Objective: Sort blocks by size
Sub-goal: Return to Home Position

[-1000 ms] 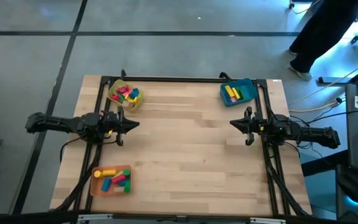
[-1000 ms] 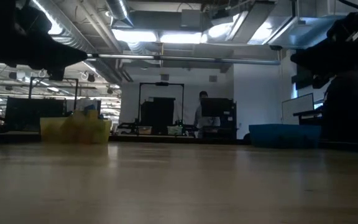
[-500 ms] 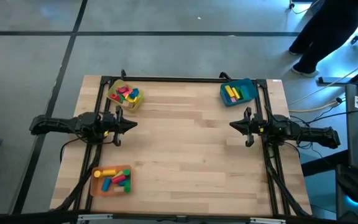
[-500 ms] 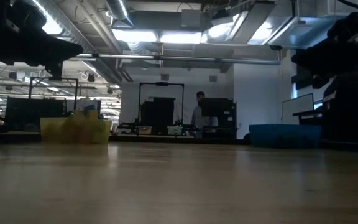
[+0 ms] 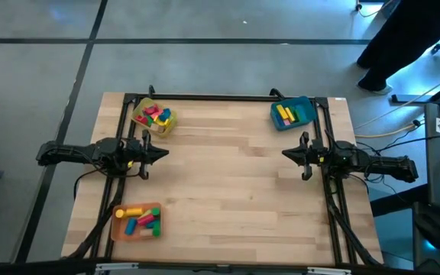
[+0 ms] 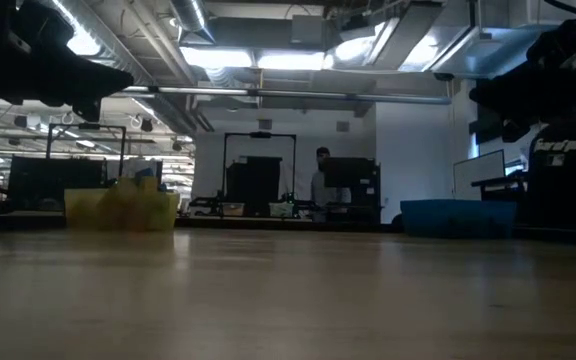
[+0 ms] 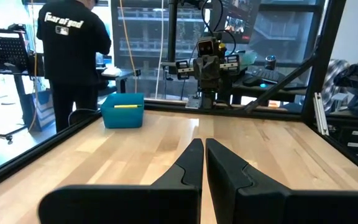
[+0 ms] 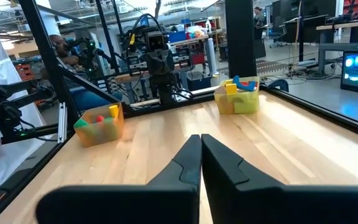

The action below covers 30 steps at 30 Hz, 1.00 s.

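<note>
High view, left to right: what do we find on the wooden table (image 5: pixel 228 191)?
— Blocks (image 5: pixel 134 211) in the orange tray (image 5: pixel 117 229) and yellow tray (image 5: pixel 137 113), the left gripper (image 5: pixel 159 153) between them, more in the blue tray (image 5: pixel 310 107), the right gripper (image 5: pixel 287 153) near it.
— And the jaws?
— Only our wrist views tell us: both pairs nearly meet, holding nothing. Our low view alone shows ceiling lights (image 6: pixel 258 58) and a distant person (image 6: pixel 320 180).

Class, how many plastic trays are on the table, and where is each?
3: a yellow tray at the far left corner, a blue tray at the far right, an orange tray at the near left.
</note>
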{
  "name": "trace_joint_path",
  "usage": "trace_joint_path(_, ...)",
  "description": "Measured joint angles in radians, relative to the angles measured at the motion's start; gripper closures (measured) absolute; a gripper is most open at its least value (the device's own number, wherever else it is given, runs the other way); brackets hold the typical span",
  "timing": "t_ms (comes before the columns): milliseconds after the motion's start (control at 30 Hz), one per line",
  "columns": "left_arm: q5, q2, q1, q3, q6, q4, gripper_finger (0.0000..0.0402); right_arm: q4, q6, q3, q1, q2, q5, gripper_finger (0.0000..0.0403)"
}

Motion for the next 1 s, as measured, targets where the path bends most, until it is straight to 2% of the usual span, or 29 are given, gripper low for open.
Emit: trace_joint_path(1000, 0.000, 0.000, 0.000, 0.000, 0.007, 0.000, 0.0396, 0.020, 0.003, 0.000, 0.000, 0.000, 0.001, 0.0388)
